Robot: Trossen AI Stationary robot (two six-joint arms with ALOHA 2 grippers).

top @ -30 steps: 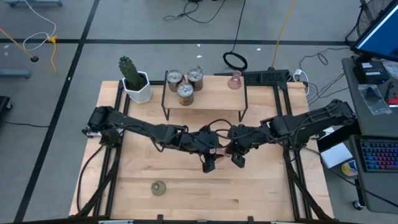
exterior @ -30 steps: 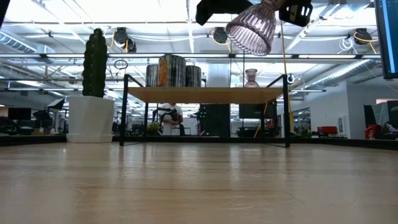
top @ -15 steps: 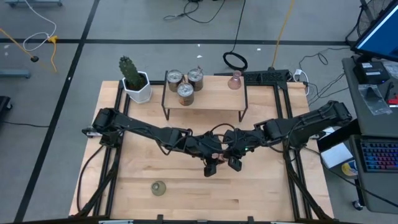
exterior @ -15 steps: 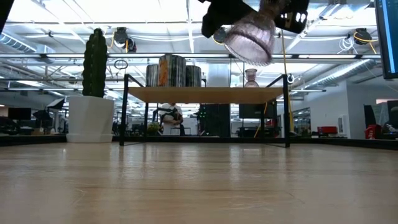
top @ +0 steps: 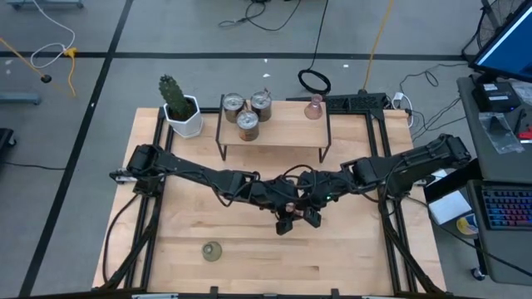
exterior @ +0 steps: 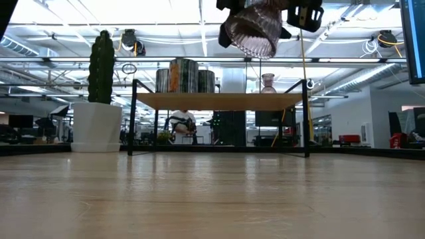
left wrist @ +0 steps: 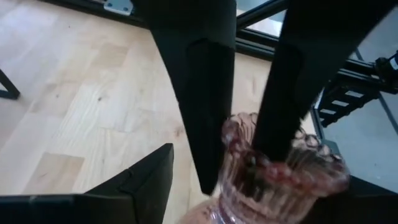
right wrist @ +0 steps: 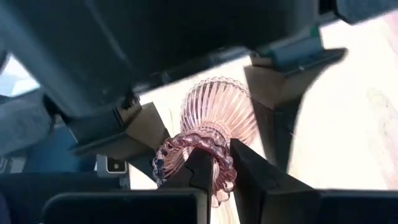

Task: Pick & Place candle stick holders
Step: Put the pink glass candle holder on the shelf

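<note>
Pale wood table (top: pixel 349 257) with wide bare board in front of the two arms; only the olive-green glass holder (top: pixel 212 250) sits there, near the front left, well apart from both pincers. The back edge is crowded: white-potted cactus (top: pixel 178 105) at back left, just beside a small raised shelf (top: pixel 283 129) on black legs. Three silvery metal holders (top: pixel 248 111) stand clustered on the shelf's left end, and a pink glass holder (top: pixel 313 107) stands at its right back corner. Black frame rails run along both side edges of the table.

Both arms meet over the table's middle, in front of the shelf. A second pink glass holder (exterior: pixel 251 30) hangs between them in the air, high above the board in the low view, tilted with its ribbed body pointing down toward the camera.

Right pincer (right wrist: pixel 214 171) is clamped on that holder's beaded rim: one finger inside the mouth, the other outside, nearly together. Left pincer (top: pixel 285 223) sits just beside it, its fingers (right wrist: pixel 146 127) spread either side of the ribbed body. Whether they touch the glass, cannot tell. In the left wrist view the right arm's dark fingers (left wrist: pixel 208 93) come in from farther off and grip the rim.
</note>
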